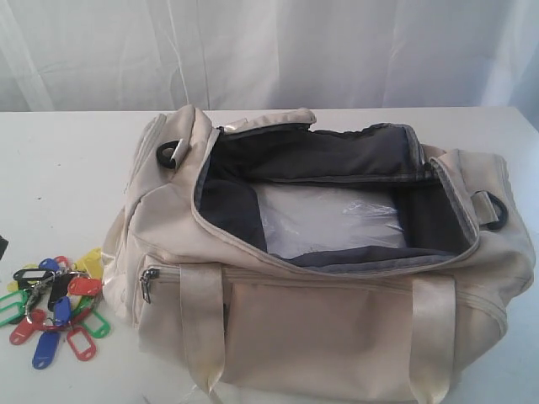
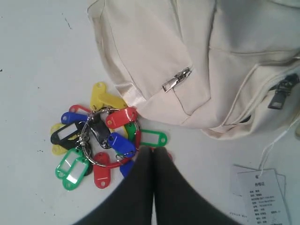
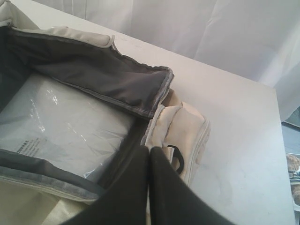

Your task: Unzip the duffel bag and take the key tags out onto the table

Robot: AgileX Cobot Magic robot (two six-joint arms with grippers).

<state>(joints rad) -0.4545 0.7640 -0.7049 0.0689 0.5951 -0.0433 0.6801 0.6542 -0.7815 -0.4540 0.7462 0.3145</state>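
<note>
The duffel bag (image 1: 337, 337) lies on the table (image 1: 59, 160) with its main zipper undone and the top flap folded back, so the dark grey lining (image 1: 337, 156) shows all round the opening. Inside, flat on the bottom, lies a clear plastic-wrapped packet (image 1: 328, 223) with some small print at one corner (too small to read). Two satin webbing handles (image 1: 202, 328) run down the near side of the bag, and a metal zipper pull (image 1: 148, 282) hangs at the end of the front pocket zipper. The key tags (image 1: 55, 307) are out of the bag – they lie in a loose bunch on the tabletop just beside its left end, close to the fabric, with red, blue, green, yellow and black tags fanned around their metal rings. In the left wrist view the left gripper (image 2: 153, 152) has its two black fingers pressed together with only a thin seam between them and nothing seen clamped; its tips sit at the edge of the bunch, though whether they touch it I cannot tell. A white paper label (image 2: 262, 192) on a thread lies on the table near the bag. The right gripper (image 3: 148, 151) is likewise clenched on nothing, poised over the right end of the open bag – above the rim by the end pocket. A white curtain (image 1: 269, 50) hangs behind the table.
</note>
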